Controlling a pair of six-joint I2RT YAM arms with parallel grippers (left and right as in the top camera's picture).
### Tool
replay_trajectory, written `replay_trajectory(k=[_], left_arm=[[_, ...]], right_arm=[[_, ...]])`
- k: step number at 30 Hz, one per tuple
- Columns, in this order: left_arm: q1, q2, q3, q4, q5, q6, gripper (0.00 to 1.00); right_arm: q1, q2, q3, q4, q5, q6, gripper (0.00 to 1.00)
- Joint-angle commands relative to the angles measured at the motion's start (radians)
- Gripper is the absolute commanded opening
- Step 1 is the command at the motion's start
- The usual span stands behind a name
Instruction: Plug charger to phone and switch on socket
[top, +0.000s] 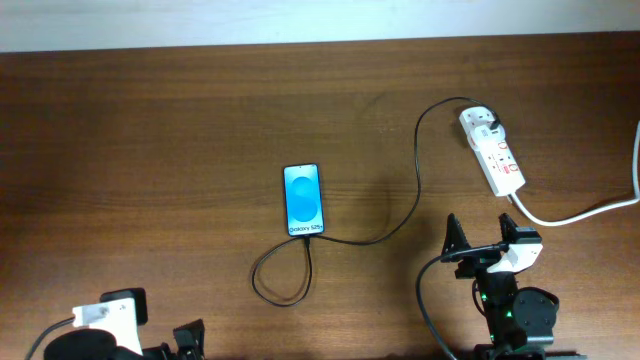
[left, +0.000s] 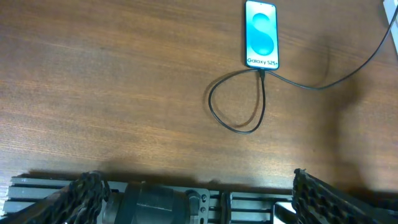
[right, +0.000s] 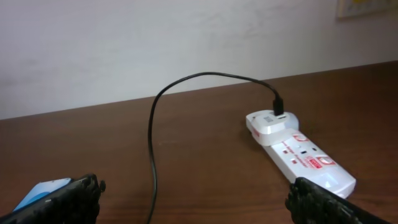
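Since the charger (right: 150, 134) tip meets the phone's (left: 261, 34) bottom edge in the left wrist view, the plugging step looks done; the cable loops once between the phone and the left jaws, then runs off toward the socket (right: 306, 157). What seems left is the switching; the red marks on the socket are too small to show whether it is on, and I judge it not yet pressed.

No bin or tray is on the table (top: 150, 150); the nearest thing to a container is the socket's row of outlets; the far end outlet holds the white plug head (right: 271, 123), the others show nothing in them.

The left gripper (left: 196, 177) stands spread wide with nothing between its fingers; the phone lies ahead of it, toward its right finger, well apart. The right gripper (right: 196, 193) is likewise wide and bare; the socket lies ahead, beyond its right finger, near but apart; a corner of the phone shows just beside its left finger.
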Motion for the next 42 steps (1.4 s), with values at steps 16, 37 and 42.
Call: replay_trajectory(k=[16,37,42], left_arm=[[0.0,-0.002,0.007,0.0,-0.007,0.008,0.99],[0.048,-0.311,-0.496,0.64,-0.116,0.253,0.99],[0.079,-0.46,-0.764,0.953,0.008,0.38,0.99]], right_arm=[[0.01,-0.01,-0.005,-0.006,0.013,0.008,0.98],[0.01,-0.01,-0.005,-0.006,0.013,0.008,0.98],[0.01,-0.01,-0.005,-0.006,0.013,0.008,0.98]])
